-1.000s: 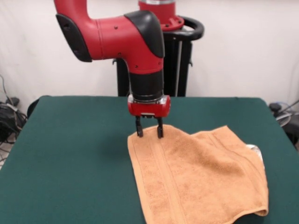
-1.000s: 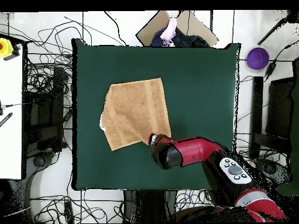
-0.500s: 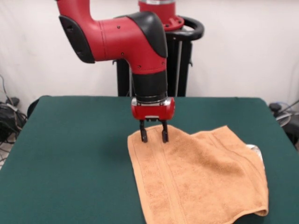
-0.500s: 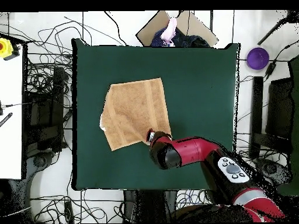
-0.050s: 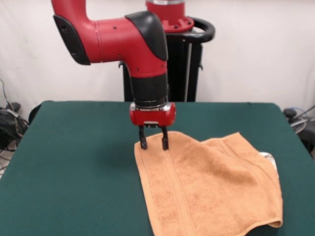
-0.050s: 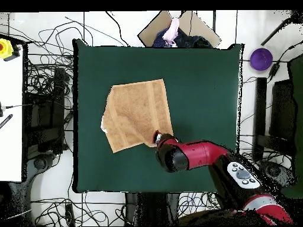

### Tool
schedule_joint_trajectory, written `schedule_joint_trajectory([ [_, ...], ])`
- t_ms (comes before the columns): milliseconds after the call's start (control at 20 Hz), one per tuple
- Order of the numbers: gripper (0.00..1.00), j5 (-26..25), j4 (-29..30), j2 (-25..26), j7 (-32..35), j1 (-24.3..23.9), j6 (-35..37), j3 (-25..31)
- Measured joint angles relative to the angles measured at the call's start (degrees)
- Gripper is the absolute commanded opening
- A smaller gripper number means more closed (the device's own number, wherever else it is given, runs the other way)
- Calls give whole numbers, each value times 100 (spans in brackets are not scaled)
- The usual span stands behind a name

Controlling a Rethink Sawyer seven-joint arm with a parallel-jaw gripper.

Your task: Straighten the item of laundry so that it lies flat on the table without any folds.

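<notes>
Table point(image 5: 74, 162) bare green felt on the front view's left half. Towel point(image 5: 211, 191) lies on the right half, running off toward 5 o'clock of the table's middle; in the overhead view point(image 6: 137, 113) it sits at about 10 o'clock of the middle.

Gripper point(image 5: 152, 143) hangs point-down at the towel's far corner, fingers fully open, nothing visibly pinched between them. Both tips read over the cloth just inside the edge. Whether the tips touch the cloth cannot be told.

Step in hand, as judged: take that corner and draw it outward. To do it well, the jaws should straddle the hem so only one layer is caught, close fully before any pull, then drag low along the felt toward 11 o'clock in the front view, away from the bunched side. A high lift would likely fold the corner under.

Towel orange-tan terry, border bands point(image 5: 167, 187) running down its left side. Left portion looks flat. Right side rumpled: a raised ridge across the far edge, and the right edge appears doubled over, a bit of white point(image 5: 268, 157) showing beside it.
</notes>
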Motion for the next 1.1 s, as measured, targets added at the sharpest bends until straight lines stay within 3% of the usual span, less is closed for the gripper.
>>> schedule_joint_trajectory([
  [350,100,-2,0,-36,0,-231,0,-4],
  [1100,100,-1,-2,-41,0,-179,0,-64],
])
